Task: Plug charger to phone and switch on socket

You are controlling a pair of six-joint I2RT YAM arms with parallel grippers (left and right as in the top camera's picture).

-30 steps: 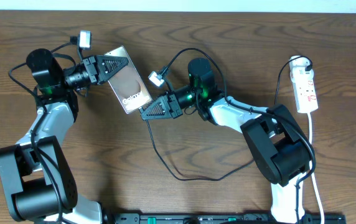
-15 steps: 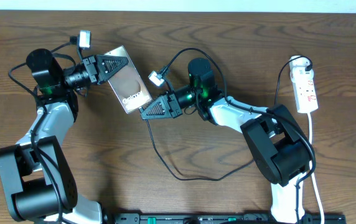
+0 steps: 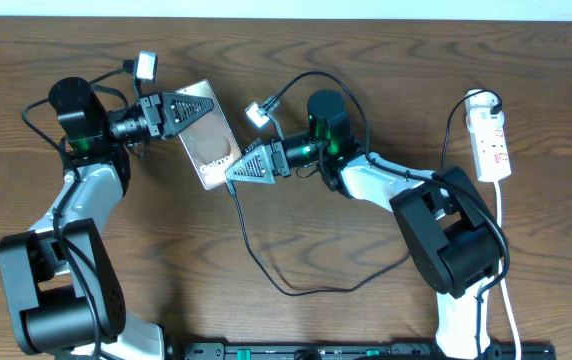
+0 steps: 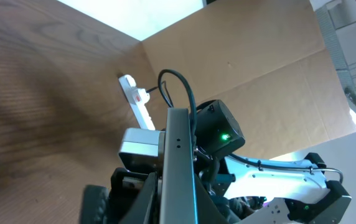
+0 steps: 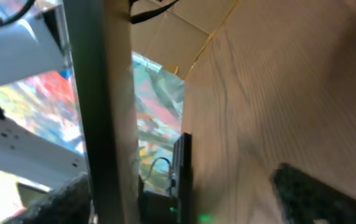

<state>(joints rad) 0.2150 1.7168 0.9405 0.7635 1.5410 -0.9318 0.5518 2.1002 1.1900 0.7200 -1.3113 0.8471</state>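
Observation:
The phone (image 3: 211, 145) is held off the table, tilted, with my left gripper (image 3: 204, 103) shut on its upper end. In the left wrist view the phone (image 4: 178, 155) shows edge-on between the left gripper's (image 4: 178, 208) fingers. My right gripper (image 3: 233, 173) is at the phone's lower end, open, its fingers wide apart. In the right wrist view the phone's edge (image 5: 97, 93) stands upright inside the right gripper (image 5: 190, 202). The charger (image 3: 266, 275), a thin black cable, runs from that lower end down across the table. The socket (image 3: 493, 140) lies at the far right.
The socket's white cord (image 3: 504, 240) runs down the right edge beside the right arm's base (image 3: 451, 250). The left arm's base (image 3: 56, 300) stands at the lower left. Brown cardboard walls (image 4: 259, 74) rise behind the socket (image 4: 137, 102).
The right gripper's jaws have gone from shut to wide open, and it has moved slightly toward the table's far side against the phone's lower end. The left gripper and phone shifted slightly to the right.

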